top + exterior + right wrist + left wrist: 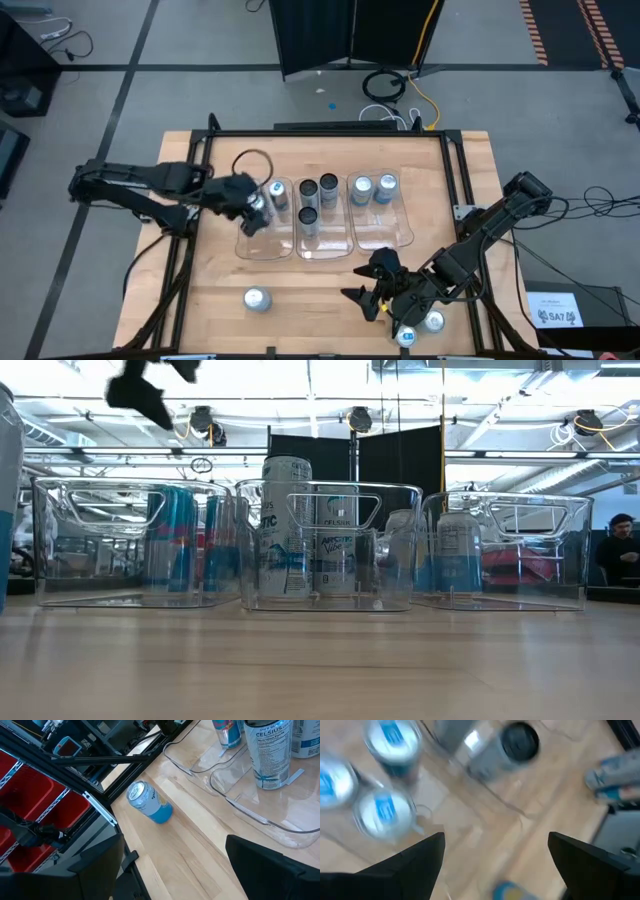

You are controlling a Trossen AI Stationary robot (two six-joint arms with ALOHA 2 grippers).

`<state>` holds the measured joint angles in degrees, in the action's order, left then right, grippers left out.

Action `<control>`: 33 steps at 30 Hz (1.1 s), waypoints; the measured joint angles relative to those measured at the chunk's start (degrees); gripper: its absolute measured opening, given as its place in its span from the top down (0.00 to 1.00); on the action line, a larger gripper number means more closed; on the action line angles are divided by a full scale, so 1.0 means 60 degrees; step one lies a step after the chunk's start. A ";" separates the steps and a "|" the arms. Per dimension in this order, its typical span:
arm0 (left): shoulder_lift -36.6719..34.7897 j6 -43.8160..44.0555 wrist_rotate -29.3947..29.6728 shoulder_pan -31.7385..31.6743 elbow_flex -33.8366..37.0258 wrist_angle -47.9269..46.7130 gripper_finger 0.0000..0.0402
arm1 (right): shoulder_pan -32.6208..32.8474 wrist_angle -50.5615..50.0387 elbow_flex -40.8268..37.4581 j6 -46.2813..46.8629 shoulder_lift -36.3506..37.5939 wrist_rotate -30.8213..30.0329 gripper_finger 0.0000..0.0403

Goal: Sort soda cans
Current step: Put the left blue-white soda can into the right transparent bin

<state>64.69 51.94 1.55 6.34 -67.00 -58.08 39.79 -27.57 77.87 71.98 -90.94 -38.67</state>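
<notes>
cans of thin-walled metal are shown sorted into three clear trays (402, 232) at the middle of the table (320, 300): blue-topped cans (385, 812) in the left tray, dark-topped cans (328, 188) in the middle tray, silver-topped cans (362, 186) in the right tray. a loose can (257, 298) is seen on the near-left tabletop, and two more cans (433, 321) lie near the right gripper (375, 283) at the near-right edge. the cans are judged stiff only along the axis, easily dented at the wall, smooth and slippery, and apt to roll when lying down; a hold across the mid-body is advised, with modest squeeze. whether they are full cannot be told. the left gripper (258, 208) is held above the left tray with jaws apart and nothing between them; the right gripper's jaws are likewise spread and empty. in the low view, labels are blurred by the tray walls and rear cans are masked by front ones; the left wrist view is smeared.
</notes>
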 joint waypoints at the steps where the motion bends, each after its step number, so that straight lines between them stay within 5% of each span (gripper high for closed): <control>1: -0.0077 0.0313 -0.0001 0.0305 0.0000 -0.0090 0.09 | 0.0017 -0.0004 0.0000 0.0035 0.0000 -0.0001 0.15; 9: 0.0068 0.3045 0.0541 0.3918 -0.0004 -0.0116 0.09 | 0.0315 -0.0009 0.0000 0.0416 -0.0270 -0.0002 0.15; 19: 0.1808 0.5014 0.1294 0.7805 -0.0004 0.0325 0.09 | 0.0423 0.0000 -0.0004 0.1326 -0.0898 0.0004 0.15; 23: 0.2895 0.5308 0.2070 0.8603 -0.0004 0.0342 0.09 | 0.0423 0.0012 -0.0004 0.1435 -0.0925 -0.0002 0.15; 33: 0.5592 0.5820 0.1996 0.8956 -0.0004 0.0380 0.09 | 0.0423 0.0525 -0.0004 0.1423 -0.0914 -0.0004 0.15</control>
<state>98.24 86.86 13.52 60.07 -67.02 -55.80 42.33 -24.42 77.84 80.52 -96.42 -38.69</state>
